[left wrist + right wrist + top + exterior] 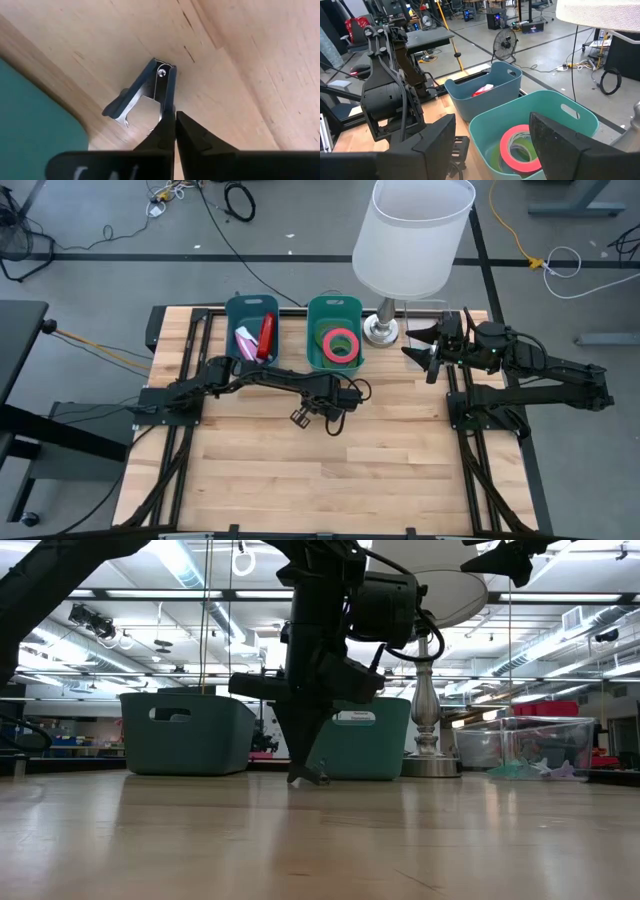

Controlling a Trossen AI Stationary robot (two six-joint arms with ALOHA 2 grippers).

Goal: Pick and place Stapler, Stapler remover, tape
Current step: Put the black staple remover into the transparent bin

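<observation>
A small dark stapler remover (150, 95) lies on the wooden table near the teal bin. In the low view it (310, 777) sits right under my left gripper (300, 417), which points steeply down and is shut on it. A red stapler (266, 335) lies in the blue bin (232, 308). Pink and green tape rolls (341, 345) lie in the teal bin (312, 308). My right gripper (492, 145) waits open, raised at the table's far right beside the lamp, touching nothing. My left gripper (175, 122) comes from above, slanting down. Its fingertips close at the free end of one of the remover's two handles (169, 102), which runs in between them. The pinch point itself is hidden by the fingertips. The remover rests on the table with its hinge end (161, 71) pointing away from the fingers.
A lamp with a white shade (412, 235) and metal base (381, 330) stands right of the teal bin. A clear plastic box (520, 745) shows at the far right in the low view. Bare wood (330, 480) stretches toward the near edge.
</observation>
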